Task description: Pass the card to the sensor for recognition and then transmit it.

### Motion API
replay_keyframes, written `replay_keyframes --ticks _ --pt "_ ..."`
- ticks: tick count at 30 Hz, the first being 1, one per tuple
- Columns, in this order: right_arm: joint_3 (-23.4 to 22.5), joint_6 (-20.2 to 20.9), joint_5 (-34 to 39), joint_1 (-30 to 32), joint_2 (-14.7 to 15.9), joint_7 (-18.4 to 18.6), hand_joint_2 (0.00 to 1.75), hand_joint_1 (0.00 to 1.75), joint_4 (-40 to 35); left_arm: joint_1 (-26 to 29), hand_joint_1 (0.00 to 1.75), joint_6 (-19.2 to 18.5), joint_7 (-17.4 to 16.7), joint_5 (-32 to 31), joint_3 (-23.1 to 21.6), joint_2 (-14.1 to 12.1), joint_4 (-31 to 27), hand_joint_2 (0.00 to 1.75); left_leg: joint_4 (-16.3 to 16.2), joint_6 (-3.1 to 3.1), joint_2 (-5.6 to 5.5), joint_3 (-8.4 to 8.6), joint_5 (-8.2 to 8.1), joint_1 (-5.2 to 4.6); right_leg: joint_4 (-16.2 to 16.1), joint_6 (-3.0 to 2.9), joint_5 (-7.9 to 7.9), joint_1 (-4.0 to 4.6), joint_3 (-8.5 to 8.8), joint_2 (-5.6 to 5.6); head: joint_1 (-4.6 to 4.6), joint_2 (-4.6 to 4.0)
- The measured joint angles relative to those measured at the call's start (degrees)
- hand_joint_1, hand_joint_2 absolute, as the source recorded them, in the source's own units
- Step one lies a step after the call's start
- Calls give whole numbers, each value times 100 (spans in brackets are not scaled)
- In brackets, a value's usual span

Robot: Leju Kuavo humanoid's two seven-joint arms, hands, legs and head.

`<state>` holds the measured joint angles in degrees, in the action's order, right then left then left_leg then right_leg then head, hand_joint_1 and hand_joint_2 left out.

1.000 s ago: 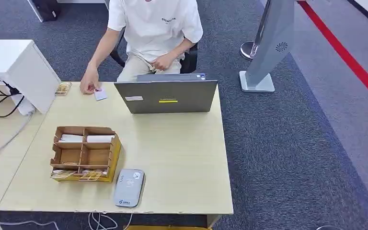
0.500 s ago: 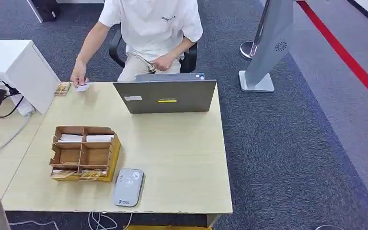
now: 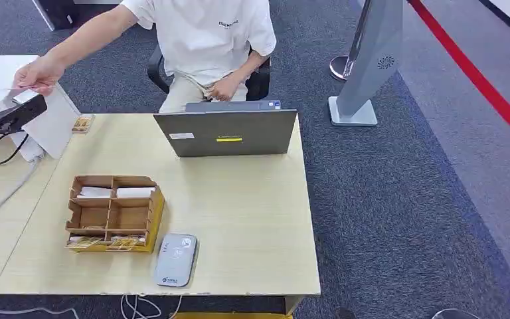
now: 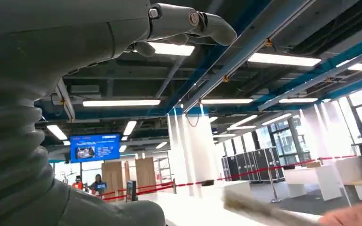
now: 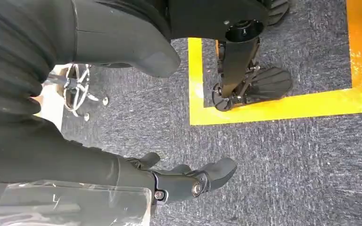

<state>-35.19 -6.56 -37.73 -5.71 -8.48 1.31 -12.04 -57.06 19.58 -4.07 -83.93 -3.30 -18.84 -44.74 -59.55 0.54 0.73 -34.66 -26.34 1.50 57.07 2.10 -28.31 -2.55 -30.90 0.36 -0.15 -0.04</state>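
Card (image 3: 24, 95), thin, flat, pale, at left robot hand (image 3: 14, 113)

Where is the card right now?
In the head view the card is at the far left, off the table's edge, pinched in the seated person's outstretched hand right above the robot's raised left hand.

Pale wood-laminate table (image 3: 252, 212), smooth, matt. Brown corrugated-cardboard organiser (image 3: 114, 212), dull, rough-edged. Grey plastic sensor (image 3: 176, 260), smooth, slight sheen. Matt grey laptop (image 3: 226, 133) lid, metal or plastic unclear. Blue-grey carpet (image 3: 398, 219), coarse, nubbly. Left hand (image 3: 13, 114) dark, matt; ribbed cover rubbery. Person's white cloth shirt (image 3: 206, 33), soft.
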Motion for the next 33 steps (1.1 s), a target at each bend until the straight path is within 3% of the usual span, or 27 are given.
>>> replay_keyframes --ticks 2,6,19,20,21,22,33 --pt "0 -51 -22 3 0 125 175 0 0 7 0 -50 0 55 -77 -26 9 175 0 0 1 0 0 0 0 0 0 0 -1 1 -2 0" --pt "-2 -59 -52 146 28 83 175 0 7 241 0 265 -15 160 -99 -33 131 175 1 0 -1 -2 0 1 0 0 -1 1 -1 -2 -2 0" --pt "-2 -66 -70 213 52 99 175 0 11 356 0 400 7 278 -190 -44 315 175 0 1 0 -5 1 3 -1 0 0 2 -4 -1 -2 0" --pt "-2 -68 -70 213 52 99 175 0 13 375 16 415 22 312 -195 -42 315 175 0 1 0 -5 1 3 -1 0 0 2 -5 -1 -2 0" --pt "-2 -70 -72 214 52 99 175 0 13 401 152 431 37 337 -203 -39 313 175 0 1 0 -5 1 3 -1 0 0 2 -6 -1 0 0" --pt "-2 -74 -81 214 55 99 175 0 13 429 175 446 55 365 -214 -35 310 175 0 1 0 -5 1 3 -1 0 0 2 -6 -1 -2 0" --pt "-7 -74 -190 222 63 48 175 0 17 860 175 564 243 654 -363 -33 -238 175 0 1 0 -6 1 3 -1 0 0 2 -6 -1 0 0"
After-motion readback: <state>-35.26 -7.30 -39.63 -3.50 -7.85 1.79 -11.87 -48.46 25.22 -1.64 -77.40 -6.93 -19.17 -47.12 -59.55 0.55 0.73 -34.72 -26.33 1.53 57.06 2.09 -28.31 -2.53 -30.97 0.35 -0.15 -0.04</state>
